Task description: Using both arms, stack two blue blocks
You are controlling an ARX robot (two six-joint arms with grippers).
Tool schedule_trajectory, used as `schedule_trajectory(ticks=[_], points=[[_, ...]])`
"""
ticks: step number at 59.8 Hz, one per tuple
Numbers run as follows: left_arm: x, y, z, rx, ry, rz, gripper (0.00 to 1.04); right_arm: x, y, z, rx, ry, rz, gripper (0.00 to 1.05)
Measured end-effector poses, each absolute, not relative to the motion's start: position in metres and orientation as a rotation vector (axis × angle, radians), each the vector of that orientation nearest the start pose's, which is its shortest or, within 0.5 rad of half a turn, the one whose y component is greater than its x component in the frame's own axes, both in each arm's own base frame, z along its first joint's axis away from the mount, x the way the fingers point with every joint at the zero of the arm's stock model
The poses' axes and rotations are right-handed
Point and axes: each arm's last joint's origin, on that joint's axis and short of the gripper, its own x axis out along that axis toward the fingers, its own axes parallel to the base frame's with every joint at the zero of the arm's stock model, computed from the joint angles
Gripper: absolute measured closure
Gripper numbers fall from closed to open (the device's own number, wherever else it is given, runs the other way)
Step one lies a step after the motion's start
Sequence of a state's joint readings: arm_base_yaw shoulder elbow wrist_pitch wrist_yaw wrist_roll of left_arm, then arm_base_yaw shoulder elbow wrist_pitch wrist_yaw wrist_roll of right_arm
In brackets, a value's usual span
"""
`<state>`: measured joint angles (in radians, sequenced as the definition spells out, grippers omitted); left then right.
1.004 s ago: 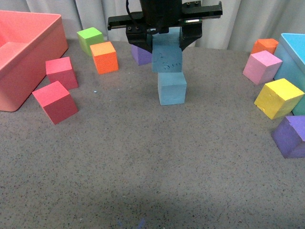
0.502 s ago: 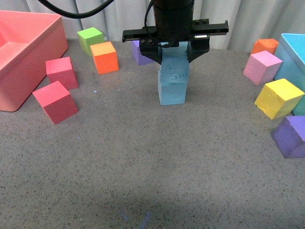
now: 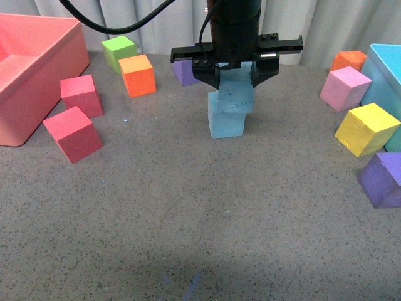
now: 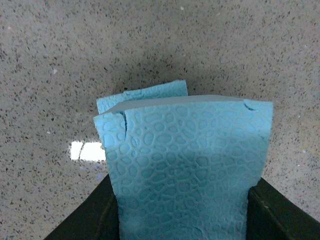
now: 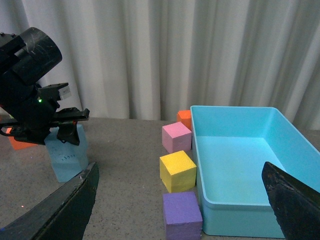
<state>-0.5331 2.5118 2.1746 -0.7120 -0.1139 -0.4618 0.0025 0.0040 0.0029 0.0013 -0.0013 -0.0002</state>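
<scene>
In the front view my left gripper (image 3: 236, 80) is shut on a scuffed blue block (image 3: 237, 98), its fingers clamping the block's two sides. That block sits at the top of the second blue block (image 3: 224, 123), shifted a little right and slightly tilted; I cannot tell whether they touch. The left wrist view is filled by the held blue block (image 4: 185, 170), with a corner of the lower blue block (image 4: 142, 96) showing beyond it. My right gripper (image 5: 180, 200) is open and holds nothing, well to the right of the pair of blue blocks (image 5: 67, 155).
A pink bin (image 3: 59, 69) stands at the left with two red cubes (image 3: 72, 132) beside it. Green (image 3: 118, 50), orange (image 3: 138, 75) and purple (image 3: 185, 72) cubes lie behind. At the right are pink (image 3: 344, 88), yellow (image 3: 366, 128) and purple (image 3: 382, 179) cubes and a light-blue bin (image 5: 280, 120).
My left gripper has come down and moved slightly right with the scuffed blue block, from hanging above the lower block to sitting at its top.
</scene>
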Motion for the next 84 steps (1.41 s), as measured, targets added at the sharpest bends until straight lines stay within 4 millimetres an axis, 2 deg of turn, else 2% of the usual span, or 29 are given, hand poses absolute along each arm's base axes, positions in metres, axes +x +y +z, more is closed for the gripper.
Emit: schedule_trajectory(ticks=[18, 36, 40, 50, 70, 76, 80, 84], points=[[0.461, -0.267, 0.15, -0.063, 1.053, -0.133, 0.57, 0.098, 0.0, 0.164, 0.0, 0.0, 0.004, 0.1], [0.46, -0.267, 0.149, -0.063, 1.067, -0.136, 0.11, 0.098, 0.0, 0.164, 0.0, 0.0, 0.004, 0.1], [0.46, -0.267, 0.15, -0.063, 1.067, -0.139, 0.05, 0.098, 0.0, 0.164, 0.0, 0.0, 0.004, 0.1], [0.459, -0.265, 0.154, -0.078, 1.056, -0.144, 0.07, 0.098, 0.0, 0.164, 0.0, 0.0, 0.004, 0.1], [0.431, -0.246, 0.199, -0.132, 0.939, -0.194, 0.07, 0.098, 0.0, 0.164, 0.0, 0.0, 0.004, 0.1], [0.425, -0.229, 0.193, 0.003, 0.567, -0.067, 0.22, 0.098, 0.0, 0.164, 0.0, 0.0, 0.005, 0.1], [0.4, -0.191, 0.182, 0.026, 0.309, -0.027, 0.39, 0.098, 0.0, 0.164, 0.0, 0.0, 0.002, 0.1], [0.376, -0.158, 0.185, -0.023, 0.104, -0.017, 0.51, 0.098, 0.0, 0.164, 0.0, -0.001, 0.001, 0.1]])
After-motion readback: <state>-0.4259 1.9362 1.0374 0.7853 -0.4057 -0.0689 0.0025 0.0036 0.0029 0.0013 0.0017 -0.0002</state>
